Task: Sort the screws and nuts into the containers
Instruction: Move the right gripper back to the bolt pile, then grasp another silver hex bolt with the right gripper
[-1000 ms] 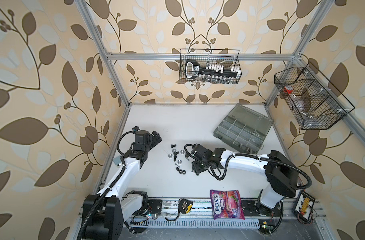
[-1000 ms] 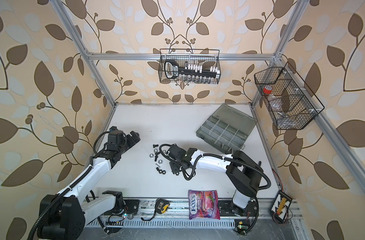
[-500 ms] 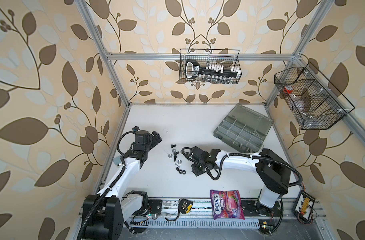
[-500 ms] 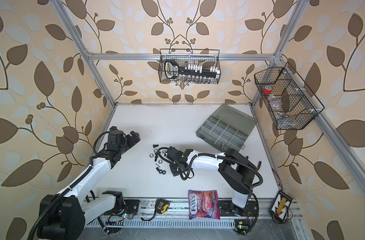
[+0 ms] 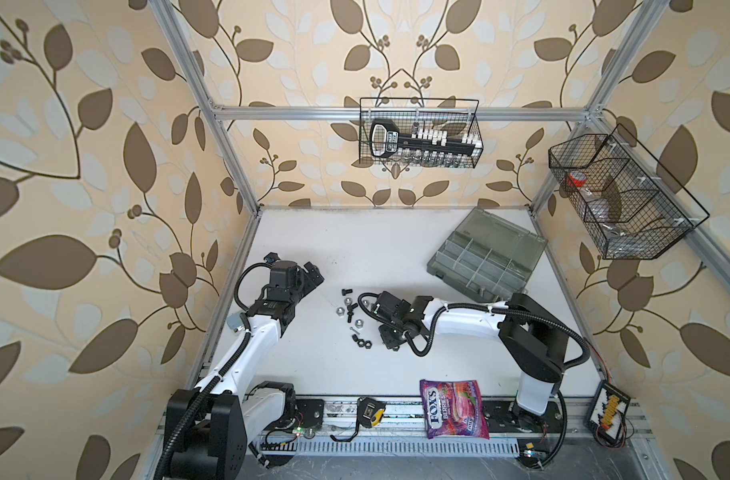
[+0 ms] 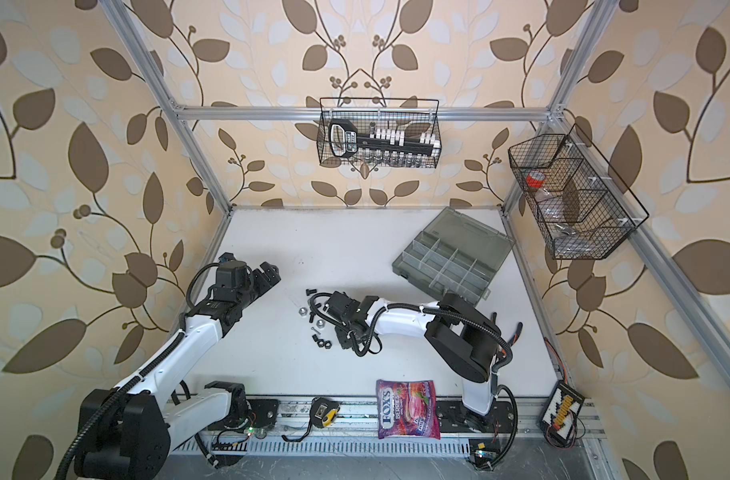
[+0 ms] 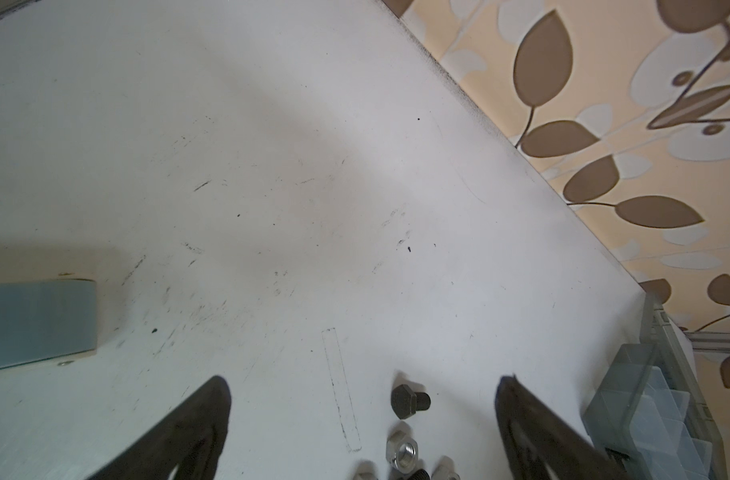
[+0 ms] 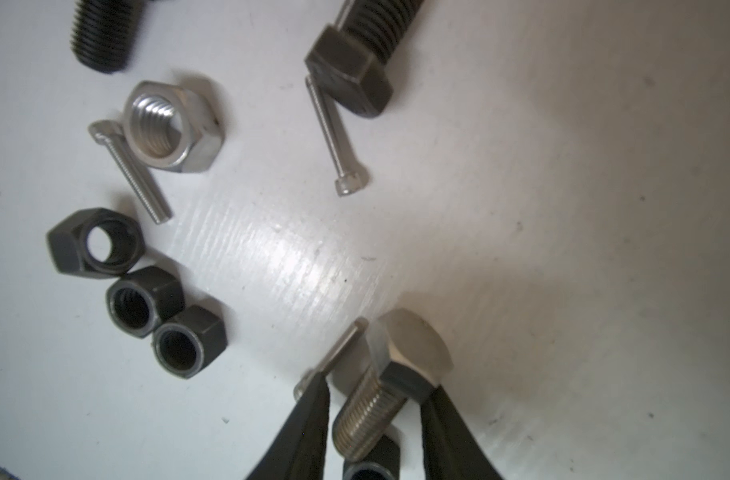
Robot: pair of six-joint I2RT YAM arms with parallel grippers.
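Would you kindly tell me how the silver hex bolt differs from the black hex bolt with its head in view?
The silver hex bolt is shiny; the black hex bolt is dull and dark. The silver one lies inside the right gripper; the black one lies clear of it. Both have hex heads and threaded shanks and lie sideways on the table.

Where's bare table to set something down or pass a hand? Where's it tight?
Free: far stretch of table between back wall, left gripper and organizer box; near strip between screws and nuts and candy bag. Crowded: mid-table, right gripper among them.
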